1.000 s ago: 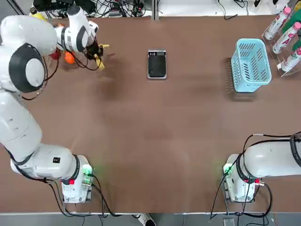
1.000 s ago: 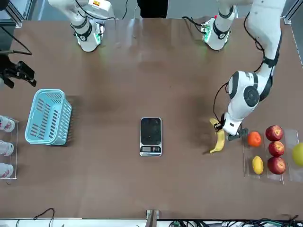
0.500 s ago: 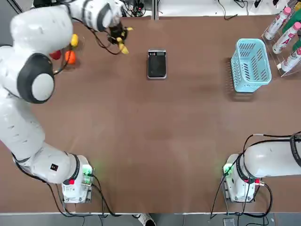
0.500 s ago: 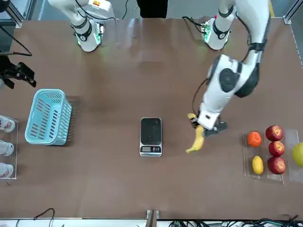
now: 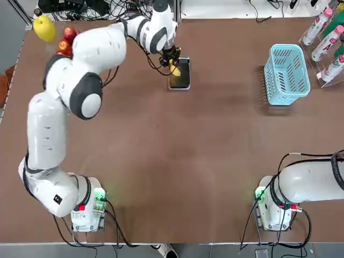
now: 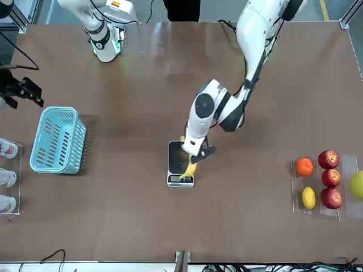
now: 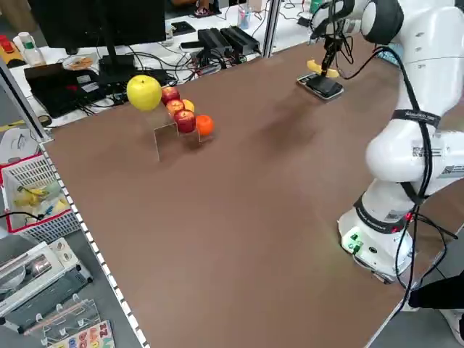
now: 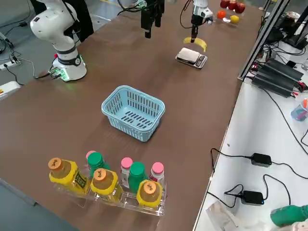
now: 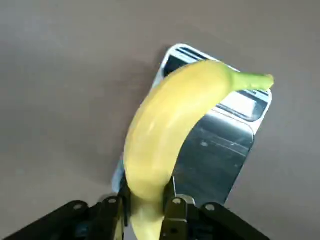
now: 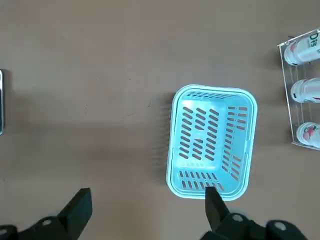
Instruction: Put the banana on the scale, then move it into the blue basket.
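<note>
My left gripper (image 9: pixel 144 214) is shut on the stemless end of the yellow banana (image 9: pixel 172 125). It holds the banana slanted just over the black scale (image 9: pixel 216 152). In the top view the banana (image 5: pixel 174 68) covers the left part of the scale (image 5: pixel 181 78), with the left gripper (image 5: pixel 171 57) above it. From the front, the banana (image 6: pixel 189 169) points toward the display end of the scale (image 6: pixel 179 157). The blue basket (image 5: pixel 287 74) stands empty at the far right. My right gripper (image 10: pixel 145 206) hangs open high above the table, on the near side of the basket (image 10: pixel 212 142).
A clear rack with apples (image 6: pixel 329 160), an orange (image 6: pixel 304 166), a lemon (image 6: pixel 308 197) and a large yellow fruit (image 5: pixel 45 28) stands at the far left. Bottles (image 5: pixel 324 32) in a rack stand beside the basket at the far right corner.
The left arm has swung to the right with the banana, from beside the fruit rack to over the scale. The right arm has not moved.
</note>
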Controlling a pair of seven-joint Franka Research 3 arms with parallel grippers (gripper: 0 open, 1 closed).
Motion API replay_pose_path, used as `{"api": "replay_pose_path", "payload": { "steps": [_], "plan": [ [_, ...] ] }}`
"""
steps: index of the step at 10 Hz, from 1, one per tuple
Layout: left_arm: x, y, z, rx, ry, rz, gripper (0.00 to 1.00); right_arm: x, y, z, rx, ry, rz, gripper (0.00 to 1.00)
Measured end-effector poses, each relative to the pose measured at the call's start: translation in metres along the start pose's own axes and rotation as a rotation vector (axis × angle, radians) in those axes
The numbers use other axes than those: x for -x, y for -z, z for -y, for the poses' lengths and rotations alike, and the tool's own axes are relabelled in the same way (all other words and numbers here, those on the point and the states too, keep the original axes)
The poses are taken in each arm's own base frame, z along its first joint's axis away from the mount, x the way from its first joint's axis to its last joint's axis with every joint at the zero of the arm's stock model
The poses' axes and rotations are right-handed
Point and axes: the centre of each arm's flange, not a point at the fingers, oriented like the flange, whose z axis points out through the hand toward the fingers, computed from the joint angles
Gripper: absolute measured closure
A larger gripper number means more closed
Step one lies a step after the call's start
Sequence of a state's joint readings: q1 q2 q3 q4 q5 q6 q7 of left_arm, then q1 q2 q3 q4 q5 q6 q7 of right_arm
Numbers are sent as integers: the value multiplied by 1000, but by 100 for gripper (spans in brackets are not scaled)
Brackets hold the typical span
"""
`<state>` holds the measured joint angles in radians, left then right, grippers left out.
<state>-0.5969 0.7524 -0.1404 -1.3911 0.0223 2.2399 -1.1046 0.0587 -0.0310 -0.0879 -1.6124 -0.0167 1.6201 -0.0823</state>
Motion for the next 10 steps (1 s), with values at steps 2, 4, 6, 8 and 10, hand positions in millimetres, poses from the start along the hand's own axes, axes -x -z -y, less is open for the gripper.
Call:
{"api": "replay_pose_path", "payload": {
  "steps": [2, 4, 6, 8, 10],
  "plan": [
    [9, -29, -5, 5, 27, 10, 70, -1, -6, 0, 0, 0, 1, 0],
    [16, -41, -12, 31, 45, 3, 67, -2, -10, 0, 0, 0, 4, 0],
    [21, -39, -16, 40, 50, 1, 58, -2, -11, 0, 0, 0, 6, 0],
    [21, -39, -16, 41, 52, 1, 42, -2, -12, 0, 0, 0, 8, 0],
    [16, -32, -18, 57, 61, -4, 11, -2, -12, 0, 0, 1, 9, 0]
  ]
}}
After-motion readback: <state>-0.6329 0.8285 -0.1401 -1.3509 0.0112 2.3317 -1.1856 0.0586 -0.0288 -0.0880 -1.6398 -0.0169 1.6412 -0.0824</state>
